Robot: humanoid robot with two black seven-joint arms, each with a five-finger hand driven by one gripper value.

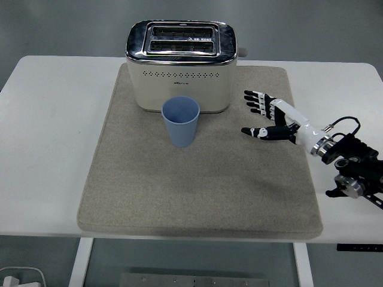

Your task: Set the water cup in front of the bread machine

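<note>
A light blue water cup (181,121) stands upright on the beige mat (197,179), just in front of the cream and chrome bread machine (181,64). My right hand (261,116) is over the mat to the right of the cup, well apart from it. Its fingers are spread and it holds nothing. The left arm is out of view.
The mat covers the middle of the white table (48,137). The right arm (353,170) comes in from the right edge, low over the mat's right side.
</note>
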